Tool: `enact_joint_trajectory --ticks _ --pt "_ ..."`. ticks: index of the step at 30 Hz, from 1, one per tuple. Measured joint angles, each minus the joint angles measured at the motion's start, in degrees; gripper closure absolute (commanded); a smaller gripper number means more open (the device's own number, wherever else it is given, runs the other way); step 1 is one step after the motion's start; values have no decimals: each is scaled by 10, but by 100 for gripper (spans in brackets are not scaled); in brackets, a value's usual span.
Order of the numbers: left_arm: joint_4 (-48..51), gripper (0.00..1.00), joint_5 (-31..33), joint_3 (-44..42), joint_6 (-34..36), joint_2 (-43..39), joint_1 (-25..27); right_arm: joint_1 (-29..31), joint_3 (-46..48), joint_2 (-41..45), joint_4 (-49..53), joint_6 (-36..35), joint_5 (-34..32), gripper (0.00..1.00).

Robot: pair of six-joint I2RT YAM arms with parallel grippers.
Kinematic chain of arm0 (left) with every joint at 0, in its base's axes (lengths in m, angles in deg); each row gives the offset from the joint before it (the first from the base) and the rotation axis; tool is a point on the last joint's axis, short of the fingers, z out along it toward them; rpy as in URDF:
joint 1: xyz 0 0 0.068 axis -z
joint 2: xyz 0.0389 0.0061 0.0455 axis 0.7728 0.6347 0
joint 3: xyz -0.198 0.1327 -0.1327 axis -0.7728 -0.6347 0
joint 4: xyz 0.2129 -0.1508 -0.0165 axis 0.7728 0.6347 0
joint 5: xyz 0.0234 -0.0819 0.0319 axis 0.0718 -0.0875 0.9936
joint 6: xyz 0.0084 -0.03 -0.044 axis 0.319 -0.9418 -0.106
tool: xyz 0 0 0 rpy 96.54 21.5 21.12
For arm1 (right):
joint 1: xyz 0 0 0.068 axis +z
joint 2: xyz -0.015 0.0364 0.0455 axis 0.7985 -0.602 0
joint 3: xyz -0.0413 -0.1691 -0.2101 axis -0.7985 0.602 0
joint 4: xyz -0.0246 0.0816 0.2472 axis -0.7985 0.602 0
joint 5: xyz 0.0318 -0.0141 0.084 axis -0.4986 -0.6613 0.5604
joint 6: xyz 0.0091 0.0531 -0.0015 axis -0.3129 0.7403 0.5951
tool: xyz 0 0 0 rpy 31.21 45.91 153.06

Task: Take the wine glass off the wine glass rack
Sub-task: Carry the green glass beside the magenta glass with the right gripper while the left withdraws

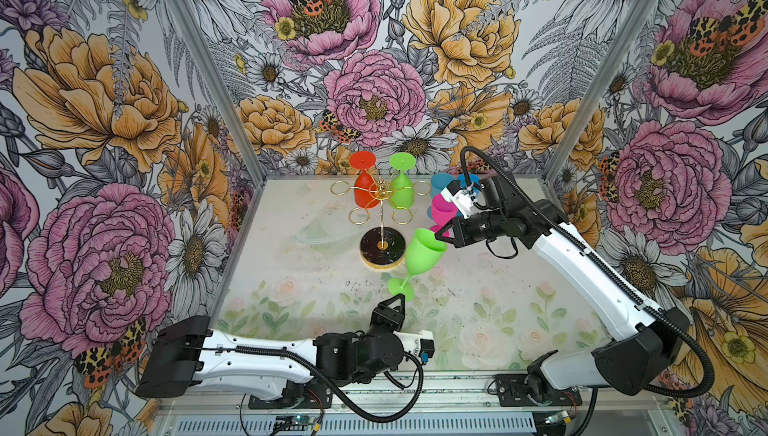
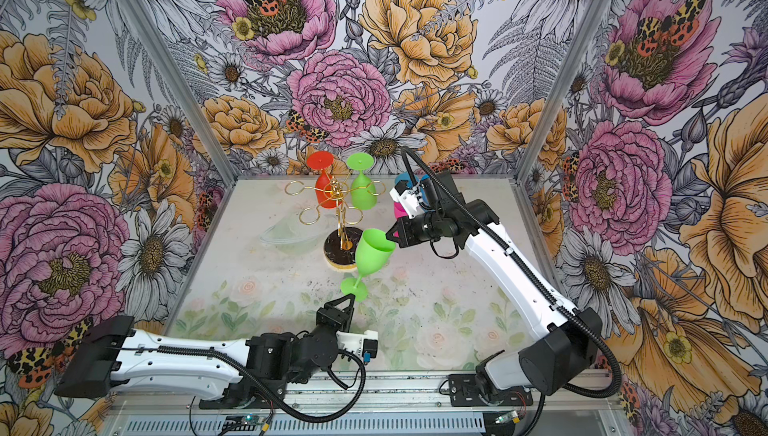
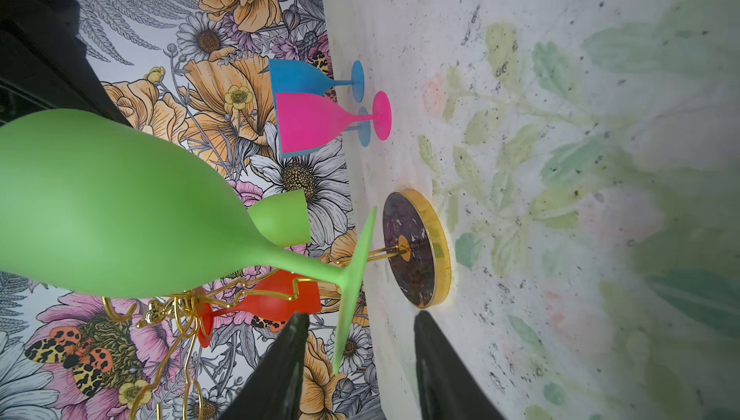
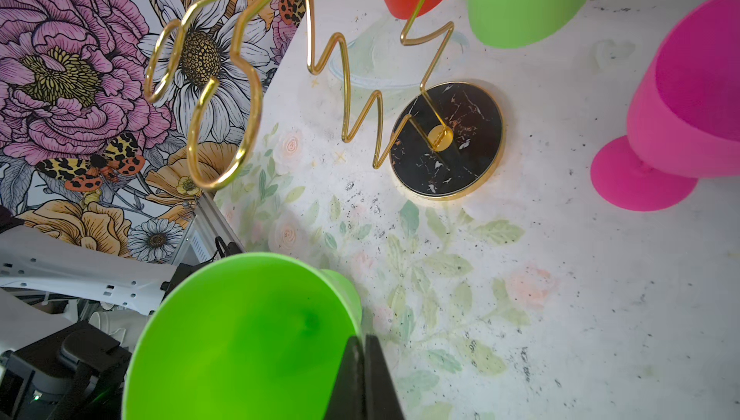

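Observation:
A green wine glass (image 1: 424, 253) (image 2: 374, 253) hangs tilted in the air just in front of the wine glass rack's black disc base (image 1: 382, 247). My right gripper (image 1: 440, 236) (image 4: 362, 342) is shut on its rim. My left gripper (image 1: 397, 299) (image 3: 360, 318) is open at the glass's foot (image 3: 354, 278); the foot's edge lies between the fingers without touching either. The gold wire wine glass rack (image 1: 380, 195) (image 2: 338, 197) (image 4: 448, 141) stands at the back middle. A red glass (image 1: 365, 188) and another green glass (image 1: 402, 188) hang upside down on it.
A pink glass (image 1: 440, 209) (image 3: 316, 121) and a blue glass (image 1: 440, 182) (image 3: 300, 75) stand upright on the table right of the rack, close behind the right wrist. Flowered walls close the table on the left, back and right.

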State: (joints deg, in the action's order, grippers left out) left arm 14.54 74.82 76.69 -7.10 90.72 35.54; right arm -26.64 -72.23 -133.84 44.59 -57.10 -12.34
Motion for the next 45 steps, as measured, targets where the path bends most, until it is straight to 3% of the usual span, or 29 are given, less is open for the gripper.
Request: enact_joint_trajectory --ticks 6,16,30,33,45 --pt "10 32 -16 0 -71 -3 2 -1 -2 8 0 -5 -70 100" --pt "19 23 -33 19 -257 -97 -22 -5 13 36 -16 -17 -195 100" --pt "156 17 -110 121 -541 -191 -180 -59 70 38 -51 -17 -318 100" --pt "176 10 -137 127 -577 -210 -209 -76 79 38 -66 -17 -330 100" --pt "236 9 -224 140 -657 -230 -349 -118 91 4 -112 -20 -386 100"
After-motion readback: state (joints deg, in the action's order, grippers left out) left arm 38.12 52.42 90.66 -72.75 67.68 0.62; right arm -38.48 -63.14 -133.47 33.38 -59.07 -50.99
